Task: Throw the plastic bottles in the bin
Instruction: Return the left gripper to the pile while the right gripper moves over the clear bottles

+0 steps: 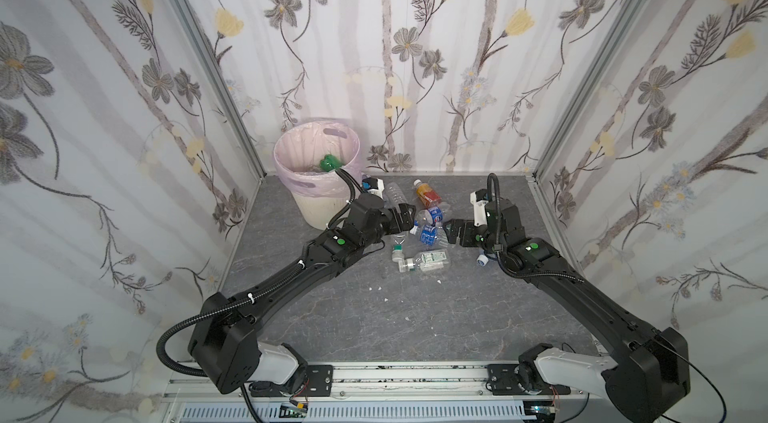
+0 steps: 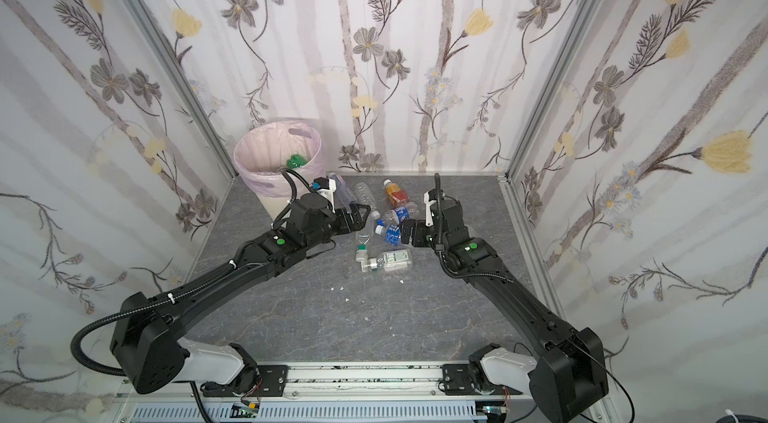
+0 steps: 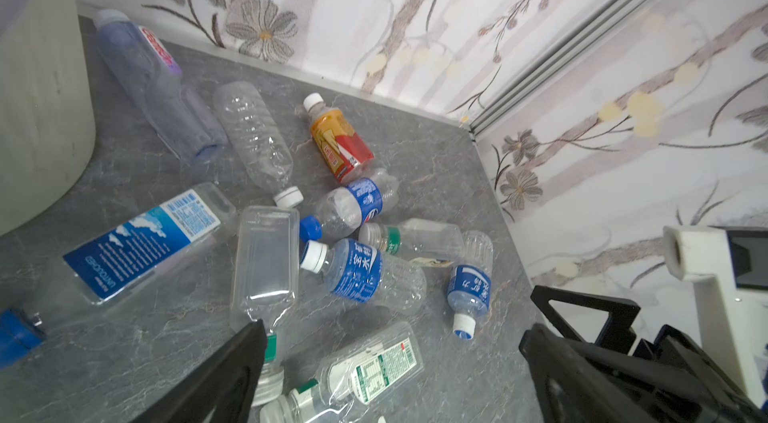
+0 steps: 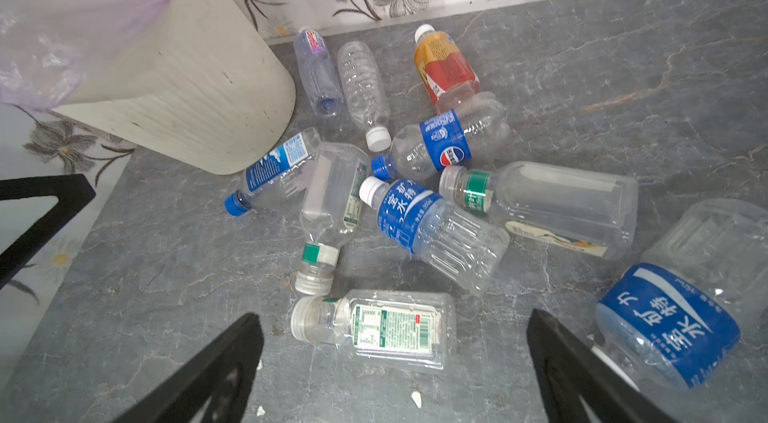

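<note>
Three white wall panels (image 1: 415,67) close in the cell, printed with grey flowers, yellow buds and pale trunks. Silver aluminium corner posts (image 1: 197,34) join them. Below lies a grey marble-patterned surface (image 1: 395,317), evenly lit and flecked with small white scraps (image 1: 378,288). A slotted aluminium rail (image 1: 395,379) runs along the front.

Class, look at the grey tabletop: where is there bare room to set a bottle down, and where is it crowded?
Free: the near tabletop, from the bottles down to the front rail, bar tiny scraps, and the far right corner. Crowded: the bottles lying between the bin and the right gripper.
</note>
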You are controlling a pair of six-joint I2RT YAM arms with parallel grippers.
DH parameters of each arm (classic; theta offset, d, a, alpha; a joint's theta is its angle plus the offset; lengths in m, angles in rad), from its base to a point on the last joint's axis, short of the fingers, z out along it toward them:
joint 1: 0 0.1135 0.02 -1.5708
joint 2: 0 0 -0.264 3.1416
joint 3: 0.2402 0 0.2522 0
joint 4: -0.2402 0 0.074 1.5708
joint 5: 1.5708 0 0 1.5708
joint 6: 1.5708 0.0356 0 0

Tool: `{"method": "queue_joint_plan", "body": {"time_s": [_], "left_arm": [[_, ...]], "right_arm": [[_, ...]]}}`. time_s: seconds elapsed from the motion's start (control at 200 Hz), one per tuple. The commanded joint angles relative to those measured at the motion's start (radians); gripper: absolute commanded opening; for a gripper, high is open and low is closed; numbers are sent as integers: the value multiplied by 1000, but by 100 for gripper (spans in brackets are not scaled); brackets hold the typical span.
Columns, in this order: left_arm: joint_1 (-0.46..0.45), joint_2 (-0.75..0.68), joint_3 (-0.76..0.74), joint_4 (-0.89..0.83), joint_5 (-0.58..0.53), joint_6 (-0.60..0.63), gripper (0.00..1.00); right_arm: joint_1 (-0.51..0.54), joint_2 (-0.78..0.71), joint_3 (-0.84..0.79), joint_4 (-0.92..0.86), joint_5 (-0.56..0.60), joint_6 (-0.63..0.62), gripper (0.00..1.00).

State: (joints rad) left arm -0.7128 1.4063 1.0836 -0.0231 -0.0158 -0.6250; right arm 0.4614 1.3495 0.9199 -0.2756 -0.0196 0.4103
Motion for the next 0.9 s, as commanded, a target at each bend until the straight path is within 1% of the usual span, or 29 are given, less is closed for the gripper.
{"method": "queue_joint_plan", "body": {"time_s": [0.0, 0.115, 0.145, 0.265, 0.415, 0.48, 0.604, 0.769, 0.894], "left_arm": [[-22, 4, -49, 13, -36, -9, 100], [-26, 1, -119, 14, -37, -48, 100], [-27, -2, -134, 13, -46, -58, 100], [-28, -6, -183, 15, -53, -84, 100], [-27, -19, -235, 12, -51, -84, 100], [-27, -26, -257, 12, -53, -92, 100], [-28, -22, -296, 14, -51, -102, 100], [-31, -29, -332, 13, -44, -124, 100], [-30, -65, -350, 14, -45, -121, 100]], "right_arm": [[3, -29, -80, 16, -12, 27, 100], [12, -53, -159, 57, -27, 53, 100], [14, -55, -204, 72, -33, 61, 100], [22, -32, -265, 145, -69, 91, 100], [53, 18, -273, 188, -80, 106, 100], [70, 28, -268, 186, -63, 101, 100], [70, 41, -269, 202, -44, 90, 100], [67, 130, -224, 224, -46, 73, 100], [71, 206, -187, 248, -71, 70, 100]]}}
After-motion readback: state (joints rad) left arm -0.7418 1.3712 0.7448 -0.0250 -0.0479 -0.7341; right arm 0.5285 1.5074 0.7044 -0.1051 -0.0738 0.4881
